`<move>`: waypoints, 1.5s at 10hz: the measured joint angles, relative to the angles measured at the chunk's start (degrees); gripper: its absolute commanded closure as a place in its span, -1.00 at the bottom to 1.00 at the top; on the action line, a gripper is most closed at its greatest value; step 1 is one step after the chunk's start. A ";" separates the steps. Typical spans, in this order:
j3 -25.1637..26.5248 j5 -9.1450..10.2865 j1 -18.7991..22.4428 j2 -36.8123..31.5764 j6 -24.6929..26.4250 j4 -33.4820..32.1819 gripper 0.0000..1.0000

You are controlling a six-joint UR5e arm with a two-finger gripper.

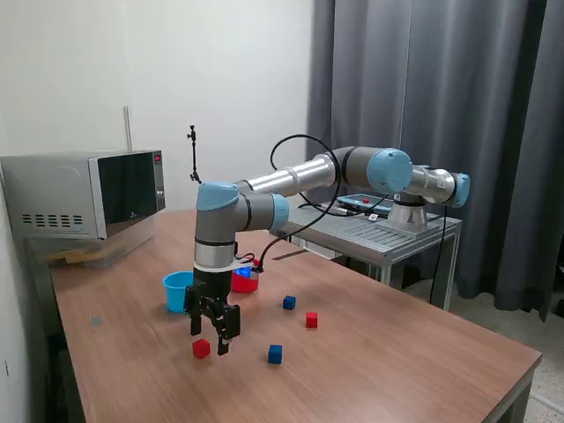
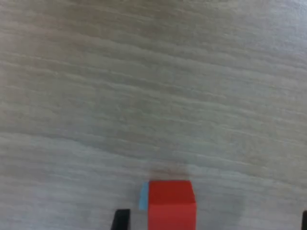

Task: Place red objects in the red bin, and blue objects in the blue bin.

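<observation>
Nothing was sorted yet, as far as I could judge. All four cubes lay on the wooden table point(image 1: 397, 352), none in a cup. My gripper point(image 1: 214, 333) hung low over the near red cube point(image 1: 202, 348), jaws spread and empty — in the wrist view that cube point(image 2: 171, 203) sat between my two dark fingertips point(image 2: 121, 220), untouched, a thin blue sliver showing along one of its edges that I could not identify.

The second red cube point(image 1: 311, 320) lay well apart toward the exterior view's right, with one blue cube point(image 1: 289, 302) just beyond it and the other blue cube point(image 1: 275, 353) nearer the front. The light blue cup point(image 1: 178, 291) stood behind my wrist on the exterior view's left; the red cup point(image 1: 246, 281) was close beside it, half hidden by my arm, so its contents I could not tell.

So the first pick was only lined up — closing, lifting and carrying to the red cup remained, then three more cubes.
</observation>
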 measured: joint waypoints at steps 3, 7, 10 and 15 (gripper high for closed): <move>0.26 -0.05 -0.03 0.01 0.40 -0.10 -1.00; 0.72 -0.09 -0.19 0.15 1.10 -0.32 -1.00; 0.98 -0.12 -0.37 0.18 2.92 -0.80 -1.00; 1.32 -0.15 -0.43 0.18 3.29 -1.29 -1.00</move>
